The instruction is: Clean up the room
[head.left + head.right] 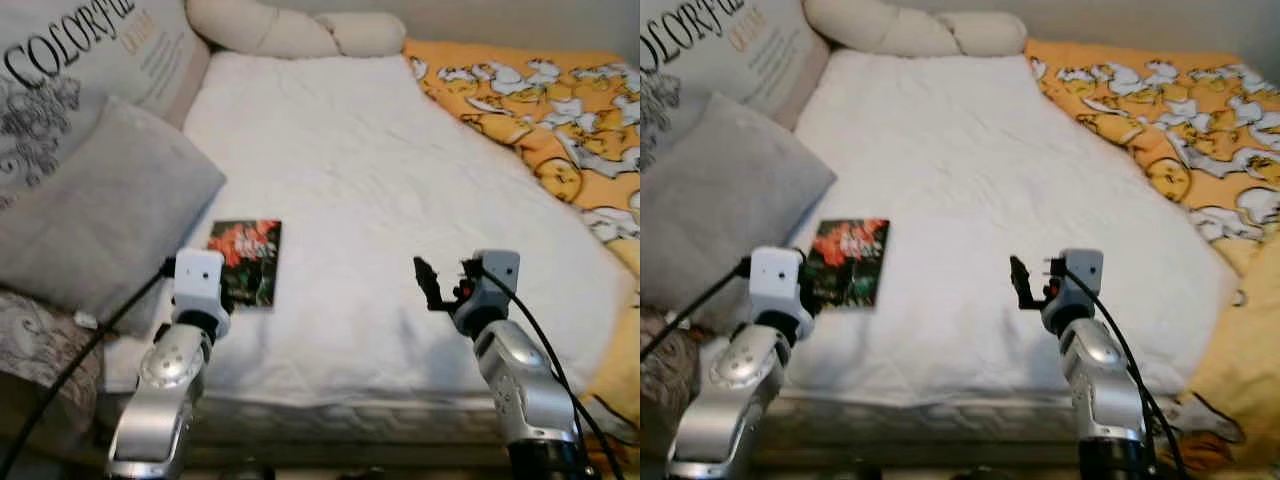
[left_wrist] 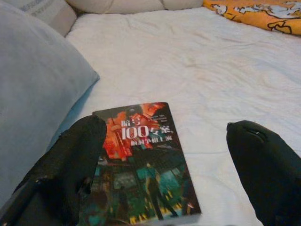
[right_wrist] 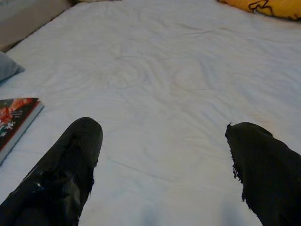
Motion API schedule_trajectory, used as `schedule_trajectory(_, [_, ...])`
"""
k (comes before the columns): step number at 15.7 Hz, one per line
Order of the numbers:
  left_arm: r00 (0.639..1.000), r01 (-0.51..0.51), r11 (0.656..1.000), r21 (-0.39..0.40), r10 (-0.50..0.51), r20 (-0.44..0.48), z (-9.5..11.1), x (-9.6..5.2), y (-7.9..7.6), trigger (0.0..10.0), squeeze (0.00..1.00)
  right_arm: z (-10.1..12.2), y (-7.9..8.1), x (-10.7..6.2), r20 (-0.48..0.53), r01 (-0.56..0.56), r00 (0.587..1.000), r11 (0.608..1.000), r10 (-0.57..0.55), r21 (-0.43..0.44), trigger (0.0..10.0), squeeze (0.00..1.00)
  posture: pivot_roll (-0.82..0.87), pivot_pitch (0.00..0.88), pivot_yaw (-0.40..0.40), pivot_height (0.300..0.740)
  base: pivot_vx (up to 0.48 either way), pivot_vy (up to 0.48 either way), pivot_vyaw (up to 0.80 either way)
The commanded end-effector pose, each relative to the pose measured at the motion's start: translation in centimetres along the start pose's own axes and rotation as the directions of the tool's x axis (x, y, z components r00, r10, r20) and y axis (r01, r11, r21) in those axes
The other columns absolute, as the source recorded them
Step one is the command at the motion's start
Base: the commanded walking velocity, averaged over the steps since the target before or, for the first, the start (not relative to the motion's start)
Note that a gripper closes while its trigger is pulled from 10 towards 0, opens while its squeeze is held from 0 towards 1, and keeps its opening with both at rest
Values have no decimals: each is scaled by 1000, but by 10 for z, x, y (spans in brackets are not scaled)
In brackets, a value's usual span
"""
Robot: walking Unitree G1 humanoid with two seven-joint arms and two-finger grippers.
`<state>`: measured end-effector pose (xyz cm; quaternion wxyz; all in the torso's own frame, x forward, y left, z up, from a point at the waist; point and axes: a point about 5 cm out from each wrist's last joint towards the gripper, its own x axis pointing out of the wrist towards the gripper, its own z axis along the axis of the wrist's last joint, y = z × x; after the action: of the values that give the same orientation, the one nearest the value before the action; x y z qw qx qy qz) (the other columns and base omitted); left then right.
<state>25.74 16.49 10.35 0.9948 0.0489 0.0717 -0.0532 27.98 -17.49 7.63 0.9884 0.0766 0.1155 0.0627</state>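
Left eye view gives us one book (image 1: pixel 246 262) on the white bed (image 1: pixel 380 200), near the bed's front-left corner, just beside one grey pillow (image 1: pixel 95 205). We count one printed cushion (image 1: pixel 80 70) behind that pillow, one knotted cream bolster (image 1: pixel 295 30) at the head, and one orange patterned blanket (image 1: pixel 545 110) along the right side. Our left hand (image 1: pixel 215 290) hovers right at the book's near edge; our right hand (image 1: pixel 432 283) hangs above bare sheet, well apart from it.

Left wrist view next: our two fingers (image 2: pixel 70 169) are spread wide, the book between them. Its cover is dark, red-orange on top with white characters and "100", teal figures below.

Right wrist view: fingers (image 3: pixel 66 174) spread wide too, holding nothing, with the book's corner (image 3: pixel 14 117) off to one side.
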Motion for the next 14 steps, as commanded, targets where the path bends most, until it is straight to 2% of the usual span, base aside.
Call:
schedule_trajectory(1, [1000,-18,1000,9,18,-8,-2,0,4,10000,180,2,3,1,5,-6,1000,1000,6,-16,10000,1000,74,43,-33,740,0,-315,0])
schedule_trajectory(14, [1000,-17,1000,2,17,-6,-2,4,4,10000,180,3,6,3,2,-4,1000,999,4,-44,10000,1000,72,51,-37,740,0,-300,0])
